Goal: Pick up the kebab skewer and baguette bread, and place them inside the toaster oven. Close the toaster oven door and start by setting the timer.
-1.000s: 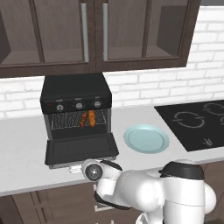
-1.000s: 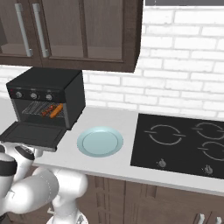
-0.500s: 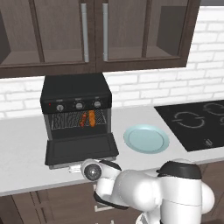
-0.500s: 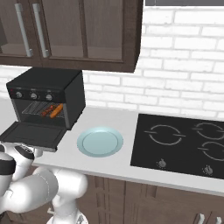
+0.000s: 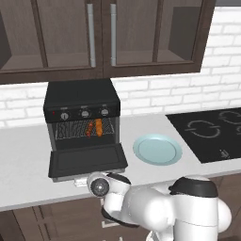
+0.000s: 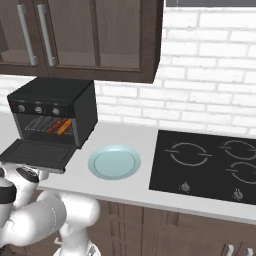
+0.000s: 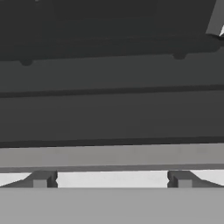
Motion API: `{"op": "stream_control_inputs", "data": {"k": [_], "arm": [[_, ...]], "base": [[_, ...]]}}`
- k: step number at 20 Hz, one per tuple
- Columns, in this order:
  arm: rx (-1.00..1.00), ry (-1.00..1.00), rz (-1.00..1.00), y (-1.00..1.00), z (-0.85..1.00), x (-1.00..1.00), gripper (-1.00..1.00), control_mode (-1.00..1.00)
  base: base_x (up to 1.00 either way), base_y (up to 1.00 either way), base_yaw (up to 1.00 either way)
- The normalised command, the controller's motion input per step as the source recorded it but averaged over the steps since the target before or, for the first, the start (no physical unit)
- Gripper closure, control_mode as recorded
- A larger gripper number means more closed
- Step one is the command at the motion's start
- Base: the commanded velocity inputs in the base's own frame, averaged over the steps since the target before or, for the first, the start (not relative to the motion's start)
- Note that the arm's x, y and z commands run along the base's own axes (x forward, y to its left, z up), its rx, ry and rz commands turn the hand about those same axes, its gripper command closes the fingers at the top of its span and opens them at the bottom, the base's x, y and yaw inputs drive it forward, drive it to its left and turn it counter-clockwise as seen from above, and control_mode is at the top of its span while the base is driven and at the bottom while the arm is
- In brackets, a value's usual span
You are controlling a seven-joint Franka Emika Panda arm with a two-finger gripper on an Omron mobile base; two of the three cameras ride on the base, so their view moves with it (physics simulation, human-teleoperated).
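Skewer [image 5: 89, 129] and baguette [image 5: 99, 127] on rack inside oven [image 5: 82, 114], left-centre of frame: loading done. Door [image 5: 87, 160] down flat, open. Tool [image 7: 112, 180] fingers apart, empty, under door edge. Left: shut door, set timer.

White glossy rounded arm [image 5: 155, 209] w/ dark joint bands; round grey end cap; small dark gripper [image 7: 112, 179] tips.

The oven [image 5: 81, 109] was seen on the counter [image 5: 23, 150] with its door [image 5: 87, 160] dropped open; baguette [image 5: 99, 127] and skewer [image 5: 89, 128] lay on its rack, a plate [image 5: 157, 149] beside.
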Motion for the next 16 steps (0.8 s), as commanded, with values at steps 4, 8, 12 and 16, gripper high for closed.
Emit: {"op": "stream_control_inputs", "data": {"k": [4,8,12,16], "arm": [[0.0,-0.09,0.0,0.0,0.12,0.06,-1.0,-1.0],[0.0,-0.05,0.0,0.0,0.18,0.17,-1.0,-1.0],[0.0,-0.02,0.0,0.0,0.2,0.21,-1.0,-1.0],[0.0,-0.02,0.0,0.0,0.26,0.26,-1.0,-1.0]], "base": [[0.0,0.0,0.0],[0.0,0.0,0.0],[0.0,0.0,0.0],[0.0,0.0,0.0]]}}
